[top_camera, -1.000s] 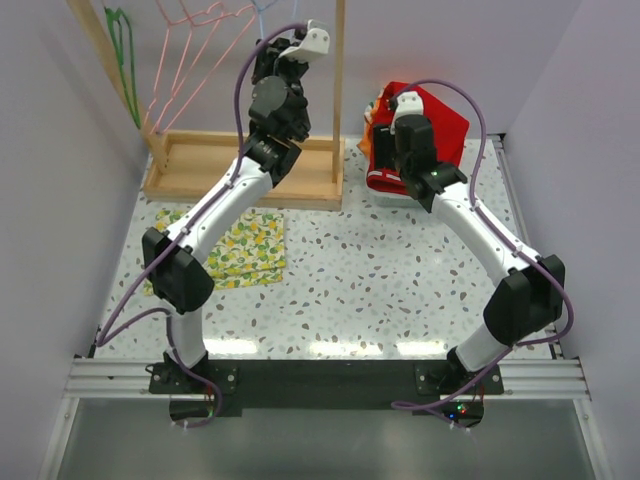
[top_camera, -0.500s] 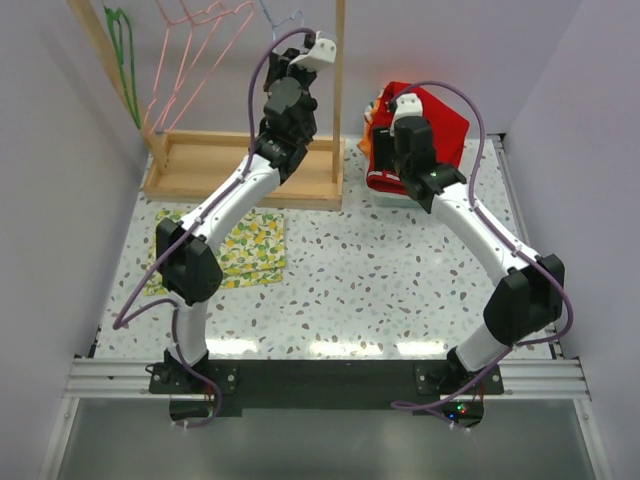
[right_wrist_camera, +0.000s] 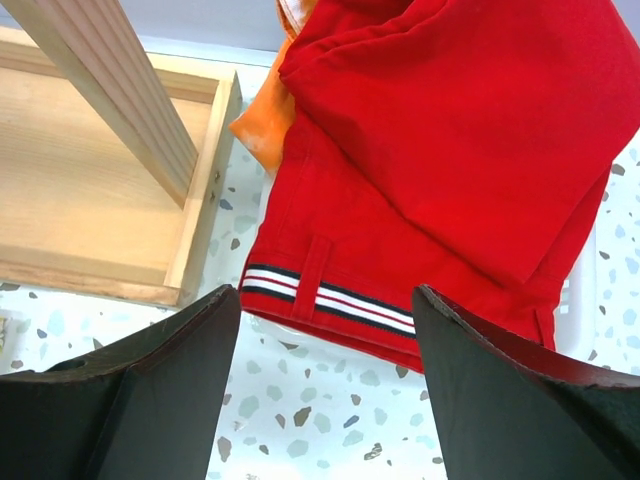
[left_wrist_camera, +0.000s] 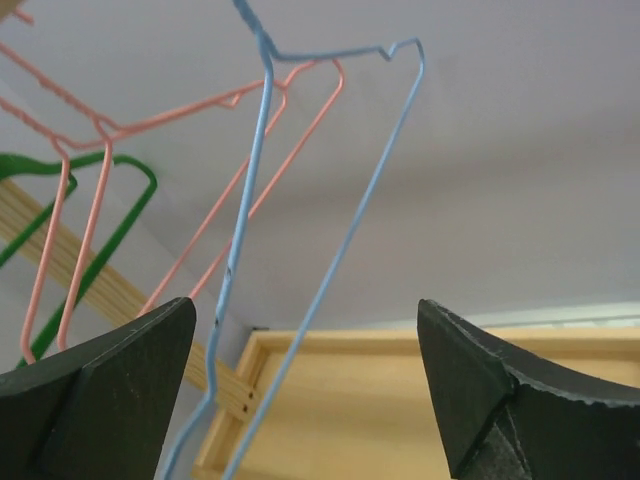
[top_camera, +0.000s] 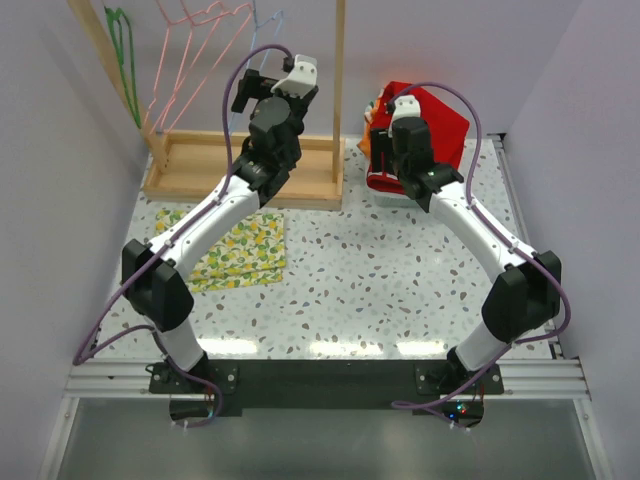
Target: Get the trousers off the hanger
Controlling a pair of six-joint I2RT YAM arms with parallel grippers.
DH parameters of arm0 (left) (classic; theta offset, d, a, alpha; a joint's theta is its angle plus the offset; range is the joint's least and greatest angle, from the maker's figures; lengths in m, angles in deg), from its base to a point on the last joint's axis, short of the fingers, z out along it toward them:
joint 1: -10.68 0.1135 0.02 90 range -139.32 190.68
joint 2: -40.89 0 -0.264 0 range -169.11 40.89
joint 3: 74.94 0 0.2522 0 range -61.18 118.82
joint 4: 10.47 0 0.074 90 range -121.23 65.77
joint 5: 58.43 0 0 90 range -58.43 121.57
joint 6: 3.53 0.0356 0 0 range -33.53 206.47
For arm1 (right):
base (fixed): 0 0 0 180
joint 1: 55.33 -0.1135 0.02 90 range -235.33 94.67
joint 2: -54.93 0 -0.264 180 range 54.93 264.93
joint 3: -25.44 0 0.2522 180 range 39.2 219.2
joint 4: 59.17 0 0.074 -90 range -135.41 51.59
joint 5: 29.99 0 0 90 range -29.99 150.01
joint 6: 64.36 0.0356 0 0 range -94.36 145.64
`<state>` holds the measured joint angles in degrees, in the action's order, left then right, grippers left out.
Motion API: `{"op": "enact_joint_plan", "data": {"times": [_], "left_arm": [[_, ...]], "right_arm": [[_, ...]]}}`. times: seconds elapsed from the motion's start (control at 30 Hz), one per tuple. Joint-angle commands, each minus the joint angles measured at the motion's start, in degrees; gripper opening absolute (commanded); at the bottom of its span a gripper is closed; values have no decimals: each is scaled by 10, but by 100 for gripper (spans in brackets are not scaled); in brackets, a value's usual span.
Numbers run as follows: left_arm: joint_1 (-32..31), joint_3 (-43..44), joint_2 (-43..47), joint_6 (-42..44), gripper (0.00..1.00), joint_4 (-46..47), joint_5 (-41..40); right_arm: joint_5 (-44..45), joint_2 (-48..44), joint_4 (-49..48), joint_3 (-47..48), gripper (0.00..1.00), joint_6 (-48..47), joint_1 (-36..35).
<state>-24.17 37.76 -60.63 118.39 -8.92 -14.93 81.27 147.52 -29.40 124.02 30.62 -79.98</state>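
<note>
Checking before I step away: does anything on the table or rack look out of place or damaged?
Nothing looks damaged or spilled. Only the red trousers are untidy: heaped loosely at the far right, over an orange garment, hem overhanging a white tray. The hangers hang bare.
</note>
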Motion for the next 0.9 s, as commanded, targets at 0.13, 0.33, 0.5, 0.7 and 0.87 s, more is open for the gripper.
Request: {"op": "enact_joint_plan", "data": {"times": [0.13,0.33,0.5,0.7,0.87], "left_arm": [[-4,-102,139,-176,100,-109,-1],[-5,-154,249,-315,100,-295,63],[-16,-210,330,-418,100,-416,104],[-18,-304,474,-471,100,-455,164],[-17,-351,535,-459,100,-468,168]], "right_arm": [[1,-17,7,-1,75,23,-4],[39,-54,60,-6,76,27,-44],[77,-129,129,-48,77,51,-104],[98,-275,210,-101,77,100,-128],[104,-356,279,-127,77,134,-131]]}}
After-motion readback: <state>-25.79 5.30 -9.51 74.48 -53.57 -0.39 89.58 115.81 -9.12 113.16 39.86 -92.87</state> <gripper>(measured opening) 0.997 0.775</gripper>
